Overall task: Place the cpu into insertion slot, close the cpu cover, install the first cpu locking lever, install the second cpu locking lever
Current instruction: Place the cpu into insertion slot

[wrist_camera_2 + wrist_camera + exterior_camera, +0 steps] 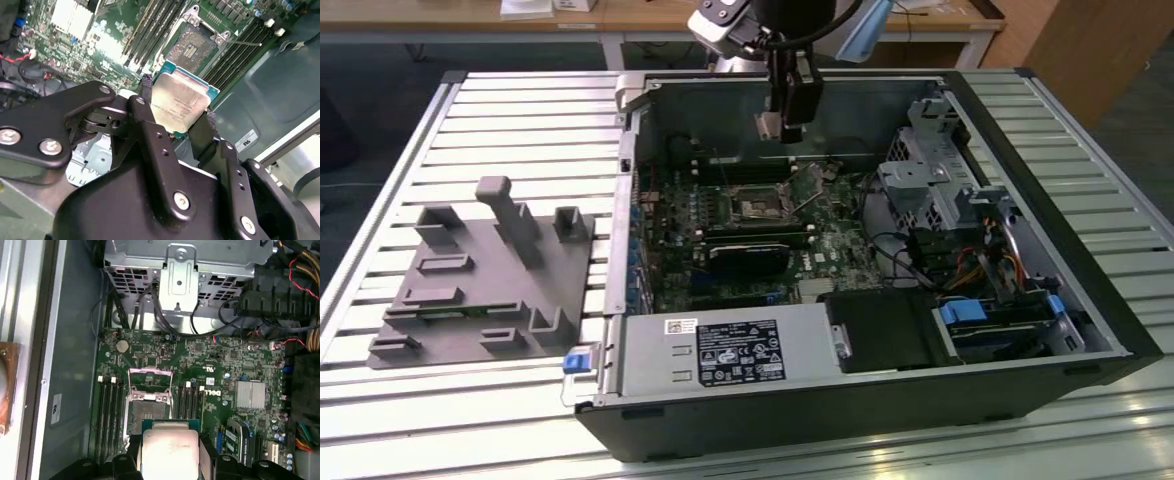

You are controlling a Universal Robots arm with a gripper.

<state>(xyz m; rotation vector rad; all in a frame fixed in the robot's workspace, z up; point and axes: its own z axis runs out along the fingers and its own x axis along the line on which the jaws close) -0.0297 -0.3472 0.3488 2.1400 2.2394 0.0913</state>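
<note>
My gripper hangs above the open computer case, shut on the cpu. In both wrist views the cpu is a silver-grey square chip with a green edge, pinched between the black fingers. It is in the air, apart from the board. The insertion slot lies below and a little ahead of the chip, with its dark centre exposed. The cpu cover, a thin metal frame, stands swung up off the slot.
Long memory slots flank the socket on both sides. A metal drive cage and cables fill the case on the exterior view's right. A labelled power supply sits at the case front. A grey fixture lies on the slatted table.
</note>
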